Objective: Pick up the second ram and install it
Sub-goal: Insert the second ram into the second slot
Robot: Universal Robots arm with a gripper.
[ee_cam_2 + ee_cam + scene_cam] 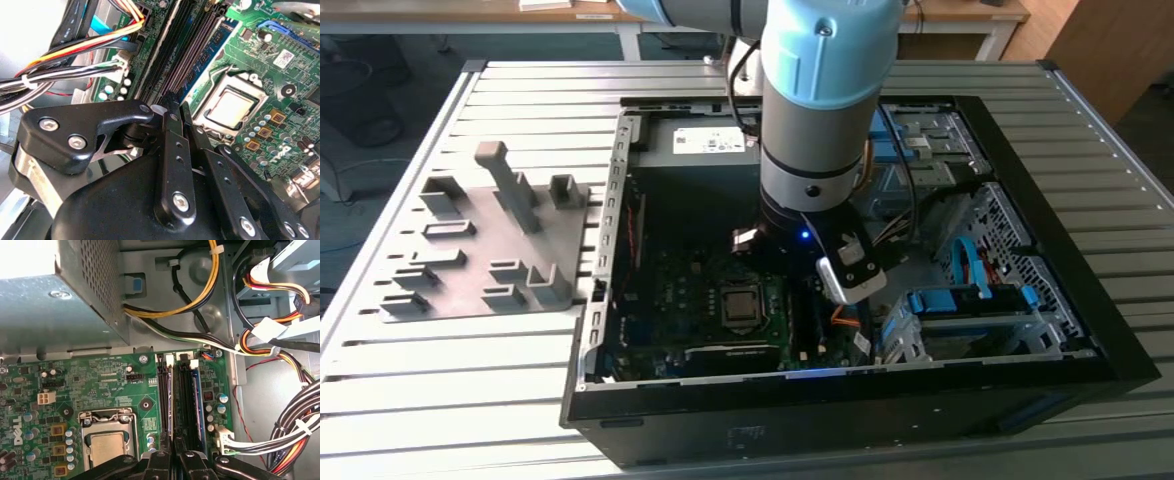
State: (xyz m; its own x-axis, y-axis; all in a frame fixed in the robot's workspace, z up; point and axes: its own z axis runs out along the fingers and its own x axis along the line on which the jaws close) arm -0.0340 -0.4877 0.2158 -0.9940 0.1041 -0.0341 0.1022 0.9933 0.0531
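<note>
The gripper (176,112) hangs low inside the open computer case (1067,250), directly over the memory slots (181,395) that run beside the processor socket (106,440) on the motherboard (85,385). Its fingers (172,150) are drawn close together with their tips at the slots, and the thin dark edge pinched between them appears to be the second ram (183,116). That stick's long axis lies parallel to the slots, directly over them, so the fit turns on pressing straight down along that line.
</note>
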